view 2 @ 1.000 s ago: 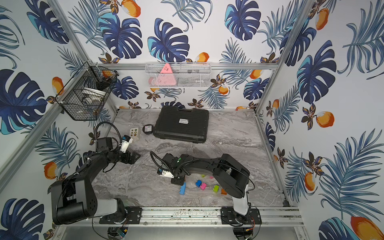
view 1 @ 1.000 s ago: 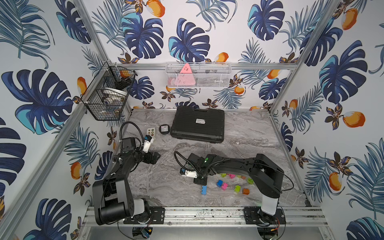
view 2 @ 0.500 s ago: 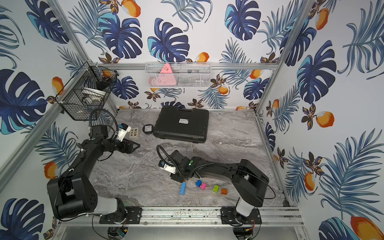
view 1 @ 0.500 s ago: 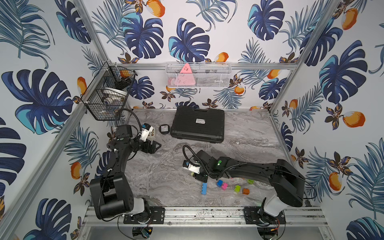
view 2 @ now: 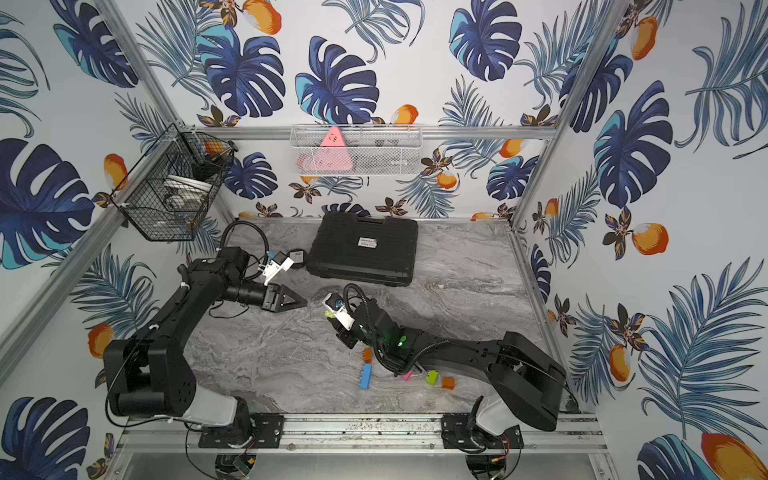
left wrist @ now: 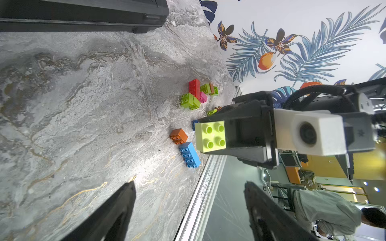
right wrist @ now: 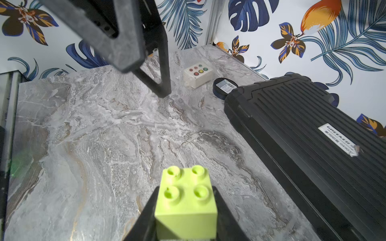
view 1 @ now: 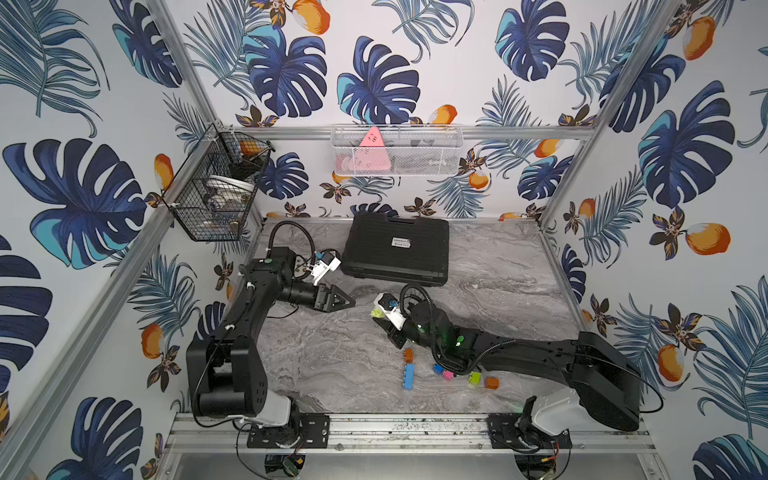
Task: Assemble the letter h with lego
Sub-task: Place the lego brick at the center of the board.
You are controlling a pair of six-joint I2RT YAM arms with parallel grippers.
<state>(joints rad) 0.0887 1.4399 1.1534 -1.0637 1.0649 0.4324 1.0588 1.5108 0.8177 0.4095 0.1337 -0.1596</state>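
right, the right gripper (left wrist: 213,136) is clamped on one lime brick (right wrist: 186,200). it pinches two opposite side walls, so the studs stay clear and face the left gripper (left wrist: 189,185). this reads as presenting the brick for a handover or regrip, not placing it. the brick is up off the table (view 1: 332,353), in front of the case's (view 1: 397,249) near edge, toward its left-arm end.

the left gripper is empty with jaws wide apart. it sits off the case's near corner on the left arm's side, aimed at the brick but apart from it. my read: the jaws are pre-opened to go over the brick's free faces.

the rest of the lego lies further out in front of the case. an orange brick (view 1: 408,354) and a long blue brick (view 1: 409,376) sit loose, just beside each other. a clump of red, lime and pink (left wrist: 195,95) is partly under the right arm in both top views. can't tell if that clump is pressed together. no h visible, so the task looks early.

risk: small brick, little free face left for a second grip.
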